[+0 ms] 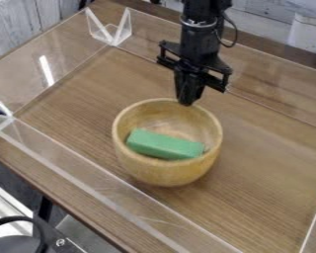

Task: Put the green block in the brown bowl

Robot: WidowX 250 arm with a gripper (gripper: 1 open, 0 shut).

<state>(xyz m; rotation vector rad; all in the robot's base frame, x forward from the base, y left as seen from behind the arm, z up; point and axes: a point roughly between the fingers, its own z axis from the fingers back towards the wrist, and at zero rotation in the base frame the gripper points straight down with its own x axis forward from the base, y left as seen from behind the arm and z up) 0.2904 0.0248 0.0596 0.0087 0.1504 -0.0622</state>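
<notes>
The green block [165,145] lies flat inside the brown bowl [134,156], a round light-tan wooden bowl in the middle of the wooden table. My black gripper [189,97] hangs pointing straight down just above the bowl's far rim. Its fingers are pressed together with nothing between them. It is apart from the block, which rests below and to the left of the fingertips.
Clear acrylic walls [68,178] fence the wooden tabletop [273,138] on all sides. A clear bracket [111,30] stands at the back left corner. A black cable [9,229] loops below the table's front left edge.
</notes>
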